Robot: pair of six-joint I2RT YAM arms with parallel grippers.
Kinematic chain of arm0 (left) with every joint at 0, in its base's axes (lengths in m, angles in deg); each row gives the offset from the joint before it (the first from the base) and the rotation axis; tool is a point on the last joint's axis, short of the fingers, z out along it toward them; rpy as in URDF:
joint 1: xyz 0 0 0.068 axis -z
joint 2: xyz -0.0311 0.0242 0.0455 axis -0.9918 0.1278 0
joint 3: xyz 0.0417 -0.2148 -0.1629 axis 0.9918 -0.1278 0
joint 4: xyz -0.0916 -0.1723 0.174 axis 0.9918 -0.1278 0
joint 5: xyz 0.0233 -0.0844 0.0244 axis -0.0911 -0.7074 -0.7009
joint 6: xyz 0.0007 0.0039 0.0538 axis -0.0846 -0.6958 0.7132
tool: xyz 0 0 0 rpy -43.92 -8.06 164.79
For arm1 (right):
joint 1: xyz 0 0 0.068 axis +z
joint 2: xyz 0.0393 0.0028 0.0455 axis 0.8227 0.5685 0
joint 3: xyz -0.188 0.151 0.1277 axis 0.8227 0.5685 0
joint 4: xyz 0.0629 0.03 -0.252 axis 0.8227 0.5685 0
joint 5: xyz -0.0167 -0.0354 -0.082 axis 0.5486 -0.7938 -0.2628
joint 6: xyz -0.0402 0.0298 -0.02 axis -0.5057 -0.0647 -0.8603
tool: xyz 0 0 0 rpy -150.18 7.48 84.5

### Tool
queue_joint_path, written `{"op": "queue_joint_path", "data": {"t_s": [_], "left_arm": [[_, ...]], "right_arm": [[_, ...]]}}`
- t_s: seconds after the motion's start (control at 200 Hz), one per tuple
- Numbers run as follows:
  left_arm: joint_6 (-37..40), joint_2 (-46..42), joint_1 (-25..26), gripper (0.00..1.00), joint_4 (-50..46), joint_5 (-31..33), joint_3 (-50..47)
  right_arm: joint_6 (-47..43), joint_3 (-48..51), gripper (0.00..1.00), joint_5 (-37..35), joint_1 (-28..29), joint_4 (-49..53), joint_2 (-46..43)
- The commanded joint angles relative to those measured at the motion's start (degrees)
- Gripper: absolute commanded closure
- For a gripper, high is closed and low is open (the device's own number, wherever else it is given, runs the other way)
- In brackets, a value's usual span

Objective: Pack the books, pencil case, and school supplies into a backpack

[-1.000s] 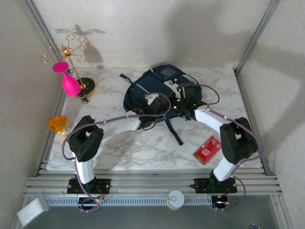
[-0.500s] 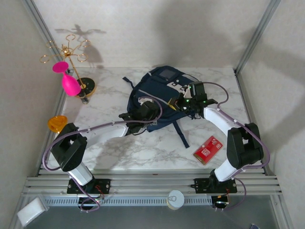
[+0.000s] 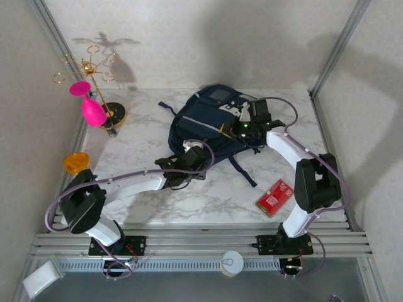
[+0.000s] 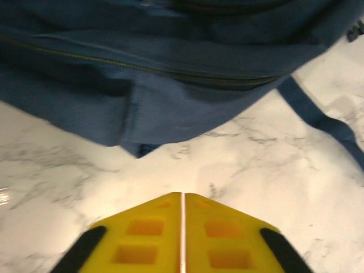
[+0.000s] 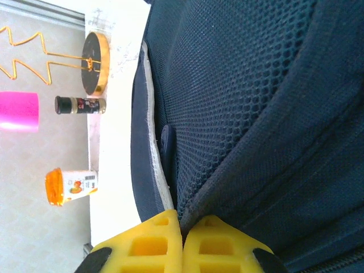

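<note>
The navy backpack [image 3: 211, 123] lies at the back middle of the marble table [image 3: 157, 195], a dark strap [image 3: 242, 170] trailing toward me. My right gripper [image 3: 243, 119] rests on its right side. In the right wrist view this gripper [image 5: 182, 215] is shut on a fold of the backpack's [image 5: 256, 114] mesh fabric. My left gripper [image 3: 199, 151] sits at the pack's near edge. In the left wrist view it [image 4: 182, 194] is shut with nothing in it, just short of the backpack's [image 4: 170, 85] hem. The school supplies, a red pack [image 3: 275, 197], lie near right. The books and pencil case are out of view.
An orange cup [image 3: 75, 163] stands at the table's left edge. Behind it are a pink goblet [image 3: 92, 108], a gold wire stand [image 3: 94, 66] and a small dark bottle [image 5: 79, 104]. A white round can [image 3: 232, 262] sits on the front rail. Metal frame posts flank the table.
My left gripper has drawn back off the backpack to its near edge, and that arm's elbow swung left. My right gripper moved toward the back, still pinching the fabric.
</note>
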Motion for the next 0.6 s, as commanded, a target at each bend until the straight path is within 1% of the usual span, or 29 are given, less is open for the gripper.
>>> {"op": "queue_joint_path", "data": {"t_s": [0.0, 0.095, 0.185, 0.265, 0.441, 0.591], "left_arm": [[5.46, -2.82, -4.29, 0.80, 0.89, -0.87, -1.07], [15.41, -2.21, -5.89, 0.69, 4.35, -3.41, -0.23], [23.64, -0.94, -6.67, 0.64, 7.49, -4.00, 0.95], [28.63, -0.39, -8.24, 0.59, 11.00, -5.07, 0.95], [34.31, 0.26, -12.76, 0.53, 14.41, -11.40, 1.67], [36.65, 2.13, -14.58, 0.50, 15.11, -17.02, 2.99]], "right_arm": [[-4.00, -1.83, 1.00, 2.05, 0.07, -1.54, -1.81], [-3.83, -1.33, 1.00, 3.46, 0.09, -2.33, -1.65], [-4.22, -1.24, 1.00, 3.48, 0.07, -2.29, -1.54], [-4.31, -1.51, 1.00, 3.39, 0.04, -1.97, -1.54], [-4.22, -1.94, 1.00, 3.68, -0.10, -1.43, -1.80], [-4.14, -2.47, 1.00, 3.88, -0.12, -1.41, -1.55]]}}
